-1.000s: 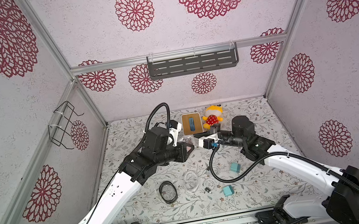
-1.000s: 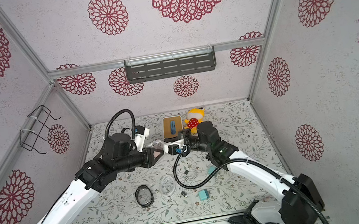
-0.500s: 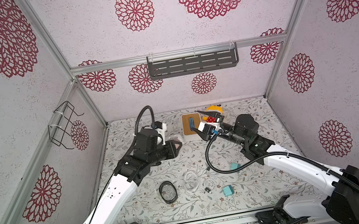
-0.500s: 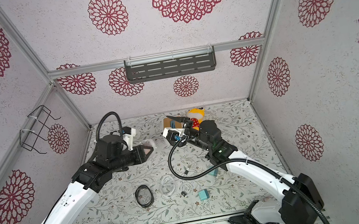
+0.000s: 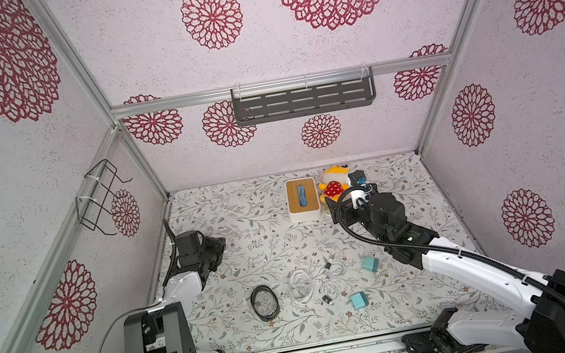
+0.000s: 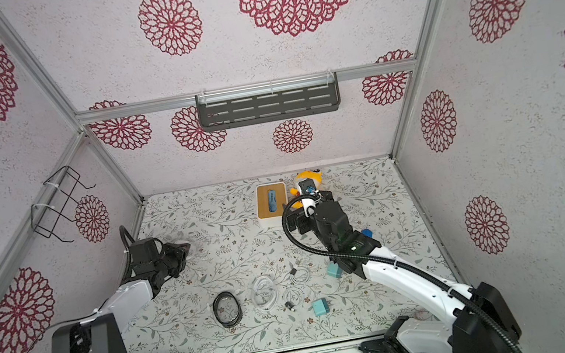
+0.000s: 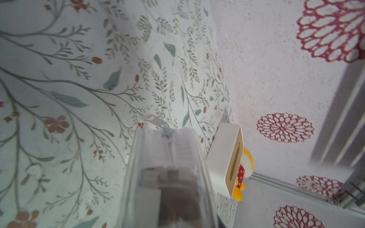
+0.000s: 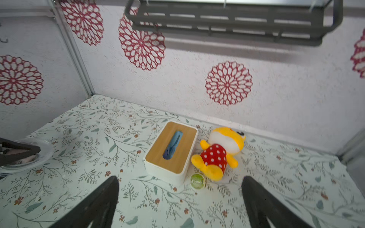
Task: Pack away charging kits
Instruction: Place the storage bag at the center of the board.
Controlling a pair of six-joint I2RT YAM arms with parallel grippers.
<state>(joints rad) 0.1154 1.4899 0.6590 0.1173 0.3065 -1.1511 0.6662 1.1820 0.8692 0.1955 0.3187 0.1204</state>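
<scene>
Right wrist view gives us the plainest reading: the right gripper (image 8: 180, 179) has its two dark fingers (image 8: 98, 199) spread wide with only table (image 8: 59, 197) between them, so it holds nothing. It faces the white box (image 8: 162, 169) with the wooden lid, a plush toy (image 8: 215, 156) and a small green tin (image 8: 197, 181), none of which we take as task items; we judge it is free for a pick.

Across the table, the left gripper (image 8: 23, 151) is clamped on one end of a clear zip pouch (image 7: 167, 158), which sticks out ahead of it near the left wall. We read that hold as carrying the pouch off to the side, to set it down there. Something pinkish-brown shows through the plastic, but we cannot tell what it is, nor whether the zip is open.

The kit parts we can see lie loose near the front, well apart from the pouch: a teal adapter (image 5: 370, 263) just beside the right forearm, a second teal adapter (image 5: 358, 300) nearer the rail, and white cable coils (image 5: 301, 285) between them and a black ring (image 5: 264, 303). No pink adapter shows on the table.
</scene>
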